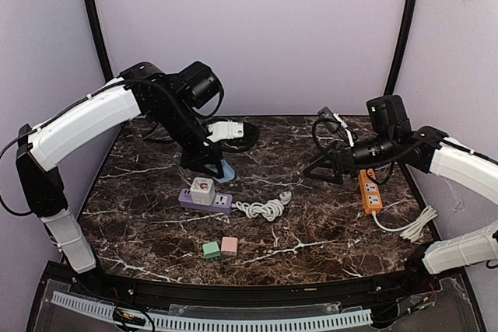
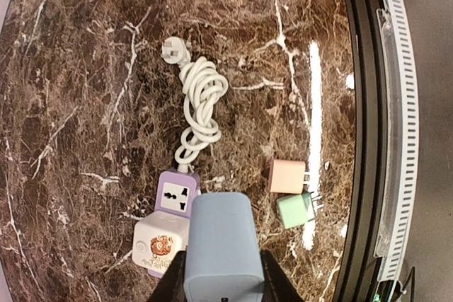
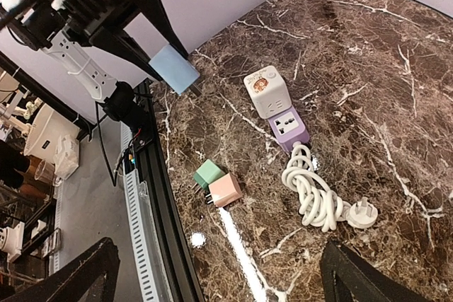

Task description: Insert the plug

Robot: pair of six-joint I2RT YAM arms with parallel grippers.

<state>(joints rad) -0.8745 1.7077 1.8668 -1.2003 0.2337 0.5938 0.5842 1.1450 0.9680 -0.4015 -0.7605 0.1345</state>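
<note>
While the left gripper (image 1: 217,164) clamps the blue plug (image 1: 226,170), the right gripper (image 1: 321,170) gapes, holding nothing.
Plug hangs just behind the purple power strip (image 1: 207,200) and its white cube adapter (image 1: 202,190).

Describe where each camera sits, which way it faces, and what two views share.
Top external: above and behind the bases, looking down on the dark marble table; left arm and right arm show.
Left wrist: on the left arm, facing down; the left gripper clamps a light blue plastic plug near the purple power strip.
Right wrist: on the right arm, facing the left arm; the right gripper is open.
Shared: a pink cube adapter and a green cube adapter.
</note>
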